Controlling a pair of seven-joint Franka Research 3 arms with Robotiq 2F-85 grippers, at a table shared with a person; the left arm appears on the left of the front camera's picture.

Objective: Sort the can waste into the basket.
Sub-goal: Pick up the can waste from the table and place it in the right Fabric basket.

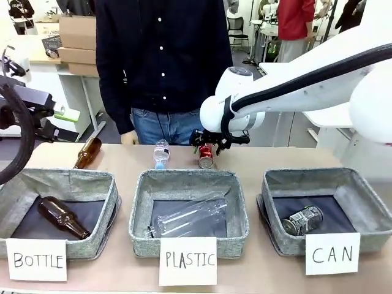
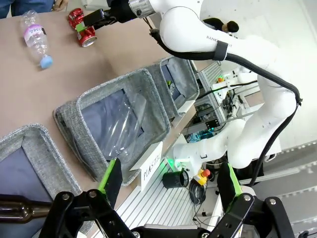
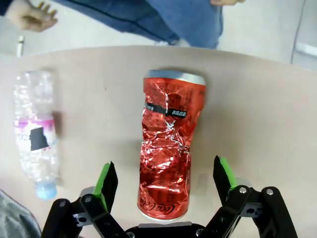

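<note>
A crushed red can (image 3: 171,148) lies on the table at the far side, in front of the person. My right gripper (image 3: 165,173) is open, with one green-padded finger on each side of the can and not closed on it. From the front, the right gripper (image 1: 208,142) hangs just over the red can (image 1: 206,157). The basket (image 1: 367,211) carded "CAN" stands at the front right with a dark dented can (image 1: 302,220) inside. My left gripper (image 2: 171,176) is open and holds nothing, high above the front left, looking across at the red can (image 2: 84,32).
A clear plastic bottle (image 1: 161,153) and a brown glass bottle (image 1: 87,153) lie on the table left of the red can. The "PLASTIC" bin (image 1: 138,208) holds a clear bottle; the "BOTTLE" bin (image 1: 107,202) holds a brown one. The person (image 1: 162,61) stands at the far edge.
</note>
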